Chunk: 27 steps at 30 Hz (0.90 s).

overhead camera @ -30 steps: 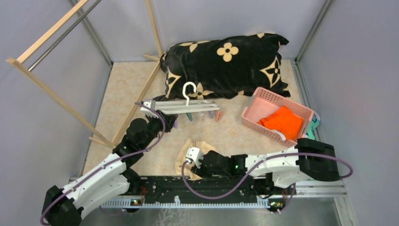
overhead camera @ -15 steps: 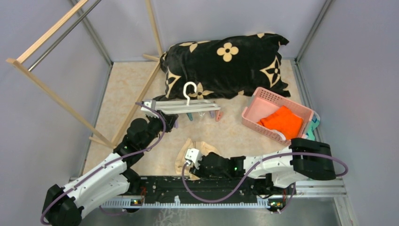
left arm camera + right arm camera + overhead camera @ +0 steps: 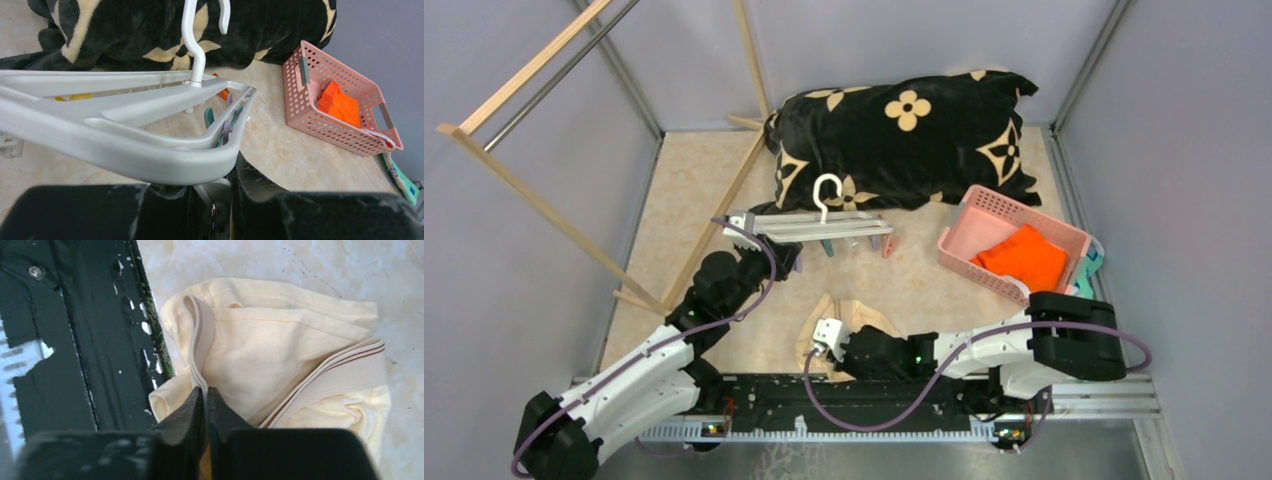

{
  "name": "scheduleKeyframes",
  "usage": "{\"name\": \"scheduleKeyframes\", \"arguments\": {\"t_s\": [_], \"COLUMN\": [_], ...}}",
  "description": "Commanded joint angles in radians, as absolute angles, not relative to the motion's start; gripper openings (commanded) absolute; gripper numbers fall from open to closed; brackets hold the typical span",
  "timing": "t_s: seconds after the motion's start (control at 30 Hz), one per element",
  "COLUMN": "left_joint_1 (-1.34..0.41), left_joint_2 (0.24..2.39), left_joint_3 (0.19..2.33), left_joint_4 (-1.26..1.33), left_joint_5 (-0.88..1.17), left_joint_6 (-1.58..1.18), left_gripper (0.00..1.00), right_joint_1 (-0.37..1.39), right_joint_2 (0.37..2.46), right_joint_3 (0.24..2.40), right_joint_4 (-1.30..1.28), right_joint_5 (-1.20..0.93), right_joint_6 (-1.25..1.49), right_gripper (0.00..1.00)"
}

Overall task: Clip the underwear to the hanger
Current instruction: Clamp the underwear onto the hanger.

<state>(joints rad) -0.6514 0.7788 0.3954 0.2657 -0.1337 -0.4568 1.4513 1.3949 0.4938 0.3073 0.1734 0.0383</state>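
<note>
Beige marbled table (image 3: 924, 285), grey walls: right fingers (image 3: 199, 405) pinched on a folded edge of the underwear (image 3: 280, 350), crumpled beside the black rail (image 3: 75, 340), forearm low and pointing left. Left fingers (image 3: 242, 177) clamped on the hanger (image 3: 150, 150) end, arm stretched forward, frame level near the black pillow (image 3: 904, 130).

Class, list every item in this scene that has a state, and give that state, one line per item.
White plastic drying hanger with dangling clips: raised off the table, roughly level.
Pale beige fabric underwear: crumpled on the table, not clipped.
Pink perforated plastic basket: upright, holding a bright orange cloth.
Left jaws: shut on the hanger.
Right jaws: shut on an edge of the underwear.
</note>
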Motion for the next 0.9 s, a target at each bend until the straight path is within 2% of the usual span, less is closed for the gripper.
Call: {"name": "scheduleKeyframes", "arguments": {"t_s": [0.0, 0.17, 0.5, 0.87], "left_joint_1": [-0.644, -0.64, -0.637, -0.635], "left_joint_2": [0.787, 0.773, 0.773, 0.836], "left_joint_3": [0.379, 0.353, 0.253, 0.138], "left_joint_4": [0.252, 0.337, 0.627, 0.976], "left_joint_5": [-0.102, -0.006, 0.164, 0.313], "left_joint_6": [-0.446, -0.429, -0.477, -0.592], "left_gripper": [0.0, 0.0, 0.0, 0.0], "right_joint_1": [1.463, 1.422, 1.237, 1.077], "right_joint_2": [1.39, 1.327, 1.218, 1.214], "right_joint_3": [0.539, 0.533, 0.57, 0.535], "right_joint_4": [0.353, 0.329, 0.299, 0.445], "right_joint_5": [0.218, 0.201, -0.123, -0.371], "right_joint_6": [0.046, 0.059, 0.092, 0.152], "right_gripper": [0.0, 0.0, 0.0, 0.0]}}
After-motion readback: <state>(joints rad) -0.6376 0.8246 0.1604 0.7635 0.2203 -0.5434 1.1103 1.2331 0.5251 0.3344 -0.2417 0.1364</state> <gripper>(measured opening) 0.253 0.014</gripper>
